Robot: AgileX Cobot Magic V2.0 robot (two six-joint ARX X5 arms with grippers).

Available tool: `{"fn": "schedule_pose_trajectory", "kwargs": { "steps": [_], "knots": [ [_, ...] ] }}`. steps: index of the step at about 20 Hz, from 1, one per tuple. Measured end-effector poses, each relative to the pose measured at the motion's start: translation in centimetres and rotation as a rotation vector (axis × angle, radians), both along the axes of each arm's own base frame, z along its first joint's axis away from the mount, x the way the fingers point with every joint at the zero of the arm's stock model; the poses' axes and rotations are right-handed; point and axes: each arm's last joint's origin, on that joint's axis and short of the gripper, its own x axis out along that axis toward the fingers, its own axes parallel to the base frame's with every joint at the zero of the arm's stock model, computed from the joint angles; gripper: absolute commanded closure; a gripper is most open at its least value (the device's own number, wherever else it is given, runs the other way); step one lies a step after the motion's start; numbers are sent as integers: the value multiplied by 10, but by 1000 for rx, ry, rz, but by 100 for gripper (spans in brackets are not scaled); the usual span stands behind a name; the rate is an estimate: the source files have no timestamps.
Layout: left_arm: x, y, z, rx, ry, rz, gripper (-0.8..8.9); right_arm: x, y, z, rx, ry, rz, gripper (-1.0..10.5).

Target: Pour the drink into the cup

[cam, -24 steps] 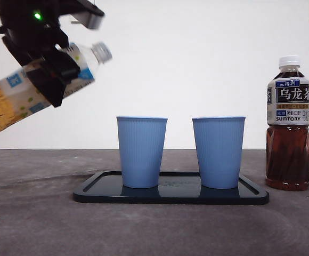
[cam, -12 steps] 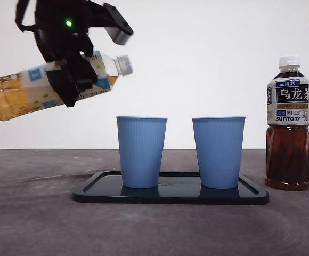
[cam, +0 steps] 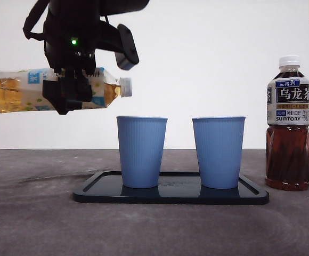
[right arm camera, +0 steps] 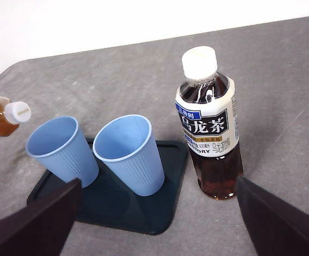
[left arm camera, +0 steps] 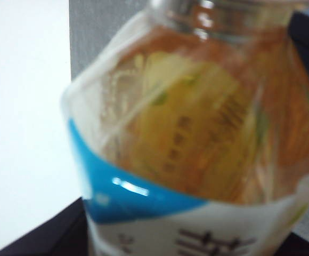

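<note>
I've got the pale tea bottle (cam: 42, 90) clamped in my left gripper (cam: 69, 93), jaws closed across its labelled middle, and it lies level in the air, up and to the side of the two blue cups. Its neck points at the nearer cup (cam: 141, 151), the white cap (cam: 125, 87) sitting above and just short of that rim. The cap is on, so by my reckoning nothing can pour until it comes off. The liquid spreads along the whole body, which looks mostly full, so I judge it fairly heavy and likely to slosh and shift its weight when I tip it. Thin clear plastic with a glossy label: I expect it to give under pressure and to be a bit slick, so holding it mid-body near the balance point seems right, firm but not crushing. Through my left wrist camera the bottle fills the picture, amber behind the blue label band. The second cup (cam: 218, 152) stands beside the first on the dark tray (cam: 253, 196), and the dark oolong bottle (cam: 288, 124) stands upright just off the tray's end. My right gripper (right arm camera: 160, 213) waits above, jaws spread wide, holding nothing.
</note>
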Motion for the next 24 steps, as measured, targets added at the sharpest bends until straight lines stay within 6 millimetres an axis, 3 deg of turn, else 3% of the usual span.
{"fn": "schedule_pose_trajectory", "kwargs": {
  "steps": [11, 24],
  "knots": [
    [2, -4, -9, 162, 7, -17, 605, 0, 0, 0, 0, 0, 0, 482],
    [2, -8, -15, 230, 20, -38, 605, 0, 0, 0, 0, 0, 0, 482]
  ]
}}
